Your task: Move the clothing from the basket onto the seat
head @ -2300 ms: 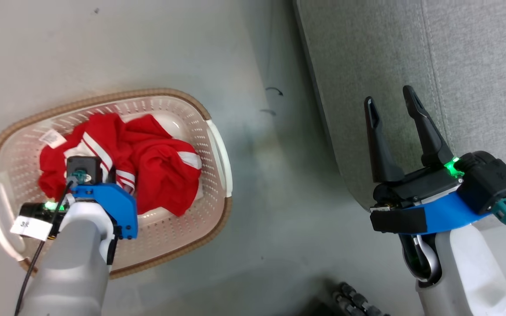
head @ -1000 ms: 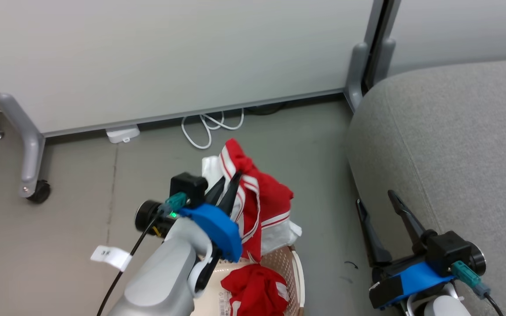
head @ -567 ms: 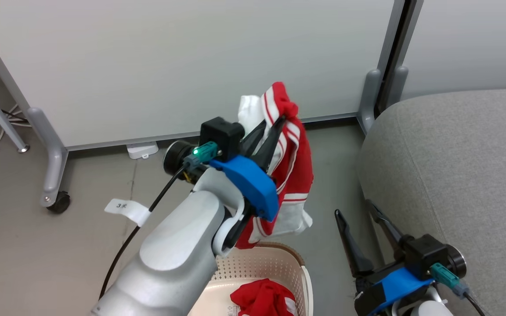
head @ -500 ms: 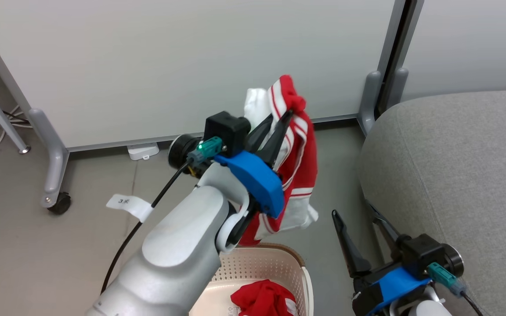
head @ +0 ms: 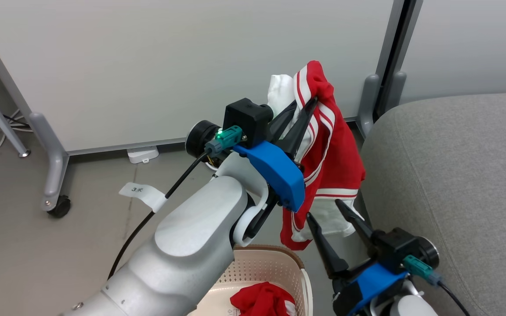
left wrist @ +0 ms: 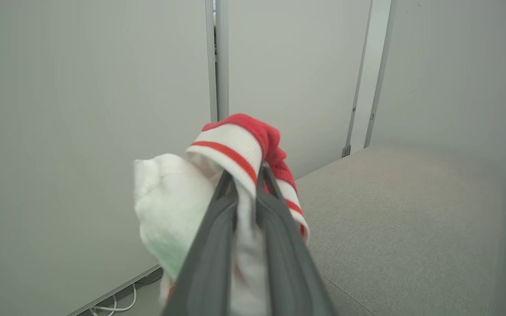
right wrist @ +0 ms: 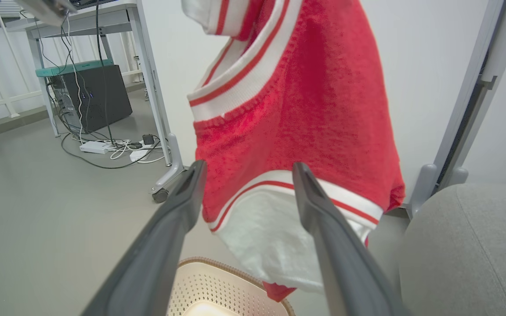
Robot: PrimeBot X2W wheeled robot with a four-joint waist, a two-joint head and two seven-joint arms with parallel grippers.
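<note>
My left gripper (head: 305, 103) is shut on a red garment with white stripe trim (head: 336, 153), which hangs in the air between the basket and the seat. In the left wrist view the gripper (left wrist: 245, 173) pinches the striped cuff (left wrist: 235, 140). My right gripper (head: 324, 209) stands open just below the hanging hem. In the right wrist view its fingers (right wrist: 249, 166) frame the garment (right wrist: 305, 109) without touching it. The cream basket (head: 257, 267) sits at the bottom with another red garment (head: 262, 300) inside. The grey seat (head: 455, 175) is at the right.
White partition panels stand behind, with a grey foot on a caster (head: 55, 206) and a grey post (head: 369, 101) beside the seat. A small white box (head: 142, 154) lies at the wall's base. A desk, a dark computer case (right wrist: 99, 96) and floor cables are off to the left.
My left arm has lifted the garment out of the basket, then carried it up and right towards the seat. The camera tilted up. The right gripper stays open, now under the hem.
</note>
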